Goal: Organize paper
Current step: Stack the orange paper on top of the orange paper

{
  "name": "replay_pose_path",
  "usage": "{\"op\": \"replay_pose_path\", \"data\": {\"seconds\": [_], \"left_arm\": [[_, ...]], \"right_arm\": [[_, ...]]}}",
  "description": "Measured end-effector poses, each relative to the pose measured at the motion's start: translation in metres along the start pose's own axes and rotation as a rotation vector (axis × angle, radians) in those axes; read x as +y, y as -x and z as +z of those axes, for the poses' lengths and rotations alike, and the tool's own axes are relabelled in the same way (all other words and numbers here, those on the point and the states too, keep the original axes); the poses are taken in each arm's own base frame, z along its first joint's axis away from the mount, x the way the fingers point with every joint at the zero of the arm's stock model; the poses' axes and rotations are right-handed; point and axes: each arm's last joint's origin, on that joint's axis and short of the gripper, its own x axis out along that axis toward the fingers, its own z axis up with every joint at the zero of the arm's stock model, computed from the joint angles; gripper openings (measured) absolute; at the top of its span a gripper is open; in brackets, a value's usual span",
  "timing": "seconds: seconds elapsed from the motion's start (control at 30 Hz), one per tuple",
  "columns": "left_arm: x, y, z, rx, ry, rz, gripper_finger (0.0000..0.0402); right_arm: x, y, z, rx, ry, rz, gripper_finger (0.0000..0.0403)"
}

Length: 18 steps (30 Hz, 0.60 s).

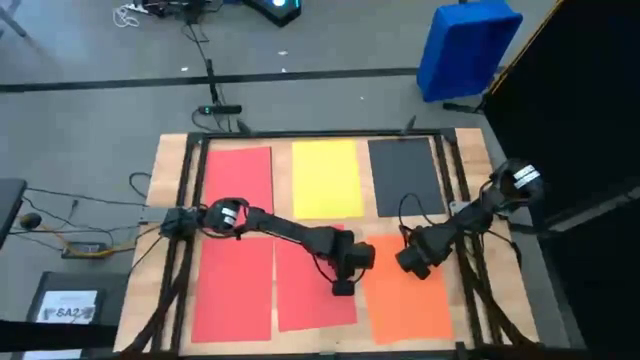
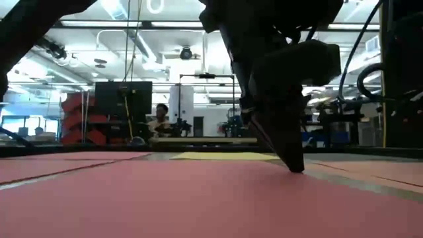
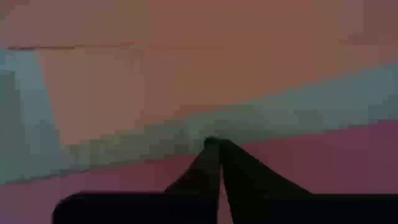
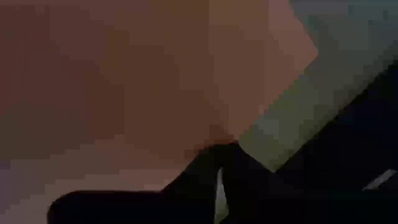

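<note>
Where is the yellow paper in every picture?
High view: yellow paper, far row, between red and black sheets.
Low view: thin yellow strip at the table's far end.
Left wrist view: not seen.
Right wrist view: not seen.
Shared landmark: left tool.

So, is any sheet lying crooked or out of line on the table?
Yes. The lower middle red sheet lies slightly tilted, unlike the straight red sheet beside it. The shut left claw presses on it.

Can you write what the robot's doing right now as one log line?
left gripper: shut, tip on red sheet | right gripper: shut, over orange sheet
</note>
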Motion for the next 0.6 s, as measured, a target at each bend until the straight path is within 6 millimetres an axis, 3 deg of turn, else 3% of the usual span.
{"op": "replay_pose_path", "data": {"seconds": [0.23,0.6], "left_arm": [[-0.001,0.007,0.007,-0.029,-0.009,0.000,0.0000],[-0.002,0.006,-0.010,0.123,-0.019,0.025,0.0000]], "right_arm": [[0.000,0.000,0.000,0.003,0.000,0.001,0.0000],[0.000,0.000,0.000,0.004,0.012,0.001,0.0000]]}}
